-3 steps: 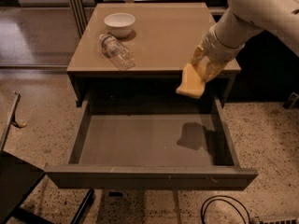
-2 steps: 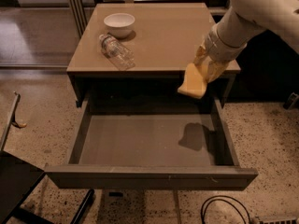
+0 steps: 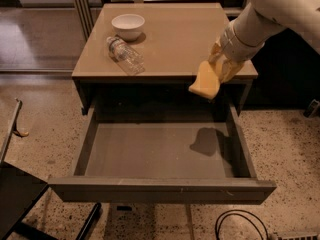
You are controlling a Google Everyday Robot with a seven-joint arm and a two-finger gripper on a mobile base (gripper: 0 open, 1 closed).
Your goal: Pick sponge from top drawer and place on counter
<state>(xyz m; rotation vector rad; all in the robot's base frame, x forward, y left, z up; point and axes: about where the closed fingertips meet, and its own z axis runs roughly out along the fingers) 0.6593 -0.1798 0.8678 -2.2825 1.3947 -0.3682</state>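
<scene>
The pale yellow sponge [image 3: 205, 81] hangs in my gripper [image 3: 216, 73], which is shut on its upper end. The white arm reaches in from the upper right. The sponge is held in the air over the front right edge of the tan counter [image 3: 175, 39], above the back right part of the open top drawer [image 3: 160, 156]. The drawer's grey bottom holds nothing; the sponge's shadow falls on its right side.
A white bowl [image 3: 128, 25] and a clear plastic bottle [image 3: 125, 55] lying on its side sit on the counter's left half. A dark chair frame [image 3: 20, 199] stands at the lower left. A black cable [image 3: 240, 226] lies on the speckled floor.
My gripper has barely moved the sponge, which is still over the counter's front edge. Nothing else has moved.
</scene>
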